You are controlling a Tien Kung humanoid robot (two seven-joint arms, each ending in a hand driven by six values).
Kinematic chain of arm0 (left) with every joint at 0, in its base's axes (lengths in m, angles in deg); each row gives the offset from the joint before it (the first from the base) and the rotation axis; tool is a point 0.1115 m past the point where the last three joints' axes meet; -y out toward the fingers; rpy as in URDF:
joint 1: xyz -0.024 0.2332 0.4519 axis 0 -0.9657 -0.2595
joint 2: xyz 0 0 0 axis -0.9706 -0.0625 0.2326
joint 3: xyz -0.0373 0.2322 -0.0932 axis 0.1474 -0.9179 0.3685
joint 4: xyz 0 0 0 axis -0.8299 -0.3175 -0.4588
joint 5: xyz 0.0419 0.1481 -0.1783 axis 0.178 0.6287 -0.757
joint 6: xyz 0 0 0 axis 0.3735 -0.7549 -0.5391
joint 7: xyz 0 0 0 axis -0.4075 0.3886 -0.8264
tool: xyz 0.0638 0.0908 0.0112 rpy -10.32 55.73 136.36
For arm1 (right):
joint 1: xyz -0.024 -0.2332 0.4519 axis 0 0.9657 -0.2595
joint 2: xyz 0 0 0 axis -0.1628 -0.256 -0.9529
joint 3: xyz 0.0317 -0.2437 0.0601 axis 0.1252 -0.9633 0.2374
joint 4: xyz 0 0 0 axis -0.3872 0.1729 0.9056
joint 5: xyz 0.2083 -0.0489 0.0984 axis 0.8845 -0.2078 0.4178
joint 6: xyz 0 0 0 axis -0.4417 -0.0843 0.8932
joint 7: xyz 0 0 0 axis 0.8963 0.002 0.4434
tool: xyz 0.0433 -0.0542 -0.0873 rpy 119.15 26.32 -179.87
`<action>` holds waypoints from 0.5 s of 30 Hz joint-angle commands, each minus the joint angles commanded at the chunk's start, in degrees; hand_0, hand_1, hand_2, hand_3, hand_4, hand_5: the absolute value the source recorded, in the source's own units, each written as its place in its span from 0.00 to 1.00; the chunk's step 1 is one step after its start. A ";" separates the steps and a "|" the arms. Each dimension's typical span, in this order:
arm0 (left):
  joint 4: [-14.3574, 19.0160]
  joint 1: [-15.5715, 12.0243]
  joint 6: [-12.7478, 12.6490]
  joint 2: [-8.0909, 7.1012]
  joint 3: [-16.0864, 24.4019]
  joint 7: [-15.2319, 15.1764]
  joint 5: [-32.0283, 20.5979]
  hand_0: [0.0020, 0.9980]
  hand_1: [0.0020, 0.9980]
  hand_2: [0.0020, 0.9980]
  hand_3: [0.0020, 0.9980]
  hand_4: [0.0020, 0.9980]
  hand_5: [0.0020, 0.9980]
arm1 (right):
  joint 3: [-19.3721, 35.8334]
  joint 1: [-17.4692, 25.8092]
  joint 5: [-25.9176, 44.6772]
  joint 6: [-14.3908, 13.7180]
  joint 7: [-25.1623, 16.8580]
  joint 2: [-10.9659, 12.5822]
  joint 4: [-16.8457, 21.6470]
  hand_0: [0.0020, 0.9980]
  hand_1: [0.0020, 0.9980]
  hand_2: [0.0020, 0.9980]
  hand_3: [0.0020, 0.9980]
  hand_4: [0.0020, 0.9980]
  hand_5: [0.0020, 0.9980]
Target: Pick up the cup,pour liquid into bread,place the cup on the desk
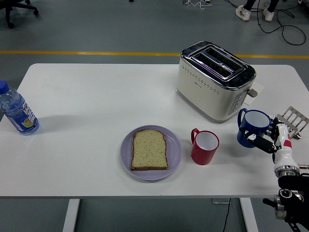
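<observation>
Two cups are on the right side of the white desk (pixel 96 106): a red cup (pixel 204 146) stands beside the purple plate (pixel 175 153) with the bread (pixel 149 149), and a blue cup (pixel 252 127) is near the toaster (pixel 215 79). The right hand (pixel 275 144) has its fingers (pixel 258 142) curled around the blue cup, which looks lifted a little off the desk. Far left stands a water bottle (pixel 17 110).

this looked like a lab or office test space: a white counter (pixel 96 96) stood on grey floor (pixel 96 24) with a yellow line (pixel 72 52) behind it, and cables (pixel 285 29) and an office chair base (pixel 17 10) farther behind the counter.
</observation>
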 joint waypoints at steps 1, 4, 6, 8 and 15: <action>0.01 0.04 0.00 -0.02 0.02 -0.01 0.01 0.64 0.65 0.67 0.57 0.33 0.85 | -0.27 -0.04 -0.33 0.13 0.72 0.07 0.91 0.35 0.35 0.53 0.53 0.76 0.00; 0.02 0.08 -0.03 -0.02 0.13 -0.04 -0.09 0.64 0.65 0.67 0.57 0.33 0.85 | -1.36 -0.35 -1.40 0.06 1.63 -0.06 3.05 0.33 0.33 0.51 0.53 0.76 0.00; 0.03 0.10 -0.04 -0.02 0.18 -0.05 -0.09 0.64 0.65 0.67 0.57 0.33 0.85 | -1.91 -0.57 -1.94 -0.09 1.80 -0.12 3.90 0.33 0.33 0.51 0.53 0.76 0.00; 0.04 0.15 -0.05 -0.02 0.26 -0.06 -0.04 0.64 0.65 0.67 0.57 0.33 0.84 | -2.69 -1.04 -2.58 -0.09 1.87 -0.07 4.87 0.32 0.31 0.50 0.52 0.76 0.00; 0.06 0.37 -0.11 -0.12 0.53 -0.10 0.00 0.64 0.65 0.67 0.57 0.33 0.84 | -4.75 -2.85 -4.29 -0.09 3.56 0.82 7.86 0.30 0.30 0.49 0.52 0.77 0.00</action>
